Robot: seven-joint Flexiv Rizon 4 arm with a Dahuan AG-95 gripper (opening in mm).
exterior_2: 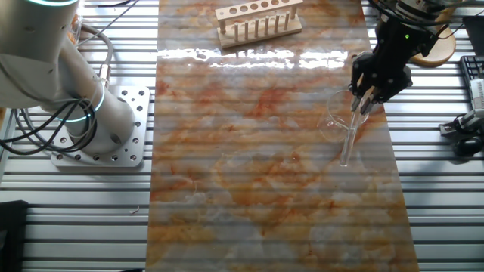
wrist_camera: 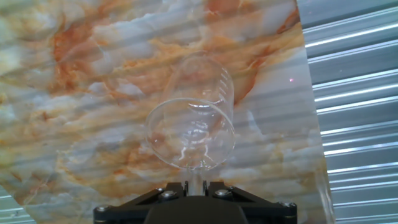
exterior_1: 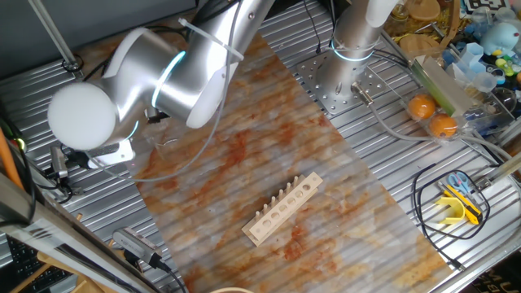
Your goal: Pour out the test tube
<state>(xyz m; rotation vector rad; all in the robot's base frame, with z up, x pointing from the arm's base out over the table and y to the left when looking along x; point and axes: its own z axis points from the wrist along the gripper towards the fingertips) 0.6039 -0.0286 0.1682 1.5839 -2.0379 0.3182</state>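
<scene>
My gripper (exterior_2: 364,98) is shut on the test tube (exterior_2: 352,140), a thin clear glass tube that slants down and away from the black fingers. In the hand view the tube (wrist_camera: 193,169) runs from between the fingertips of my gripper (wrist_camera: 194,184) to the near rim of the clear glass beaker (wrist_camera: 191,127), which stands on the marbled mat right in front of them. In the other fixed view the beaker (exterior_2: 333,121) is a faint glass ring beside the tube. In one fixed view the arm hides the gripper and the tube.
A pale wooden rack (exterior_1: 282,207) (exterior_2: 257,19) lies on the marbled mat (exterior_2: 257,174), well away from the beaker. The second arm's base (exterior_2: 102,125) stands on the slatted metal table. Two oranges (exterior_1: 433,115), cables and yellow-handled tools (exterior_1: 457,203) lie at the table's side.
</scene>
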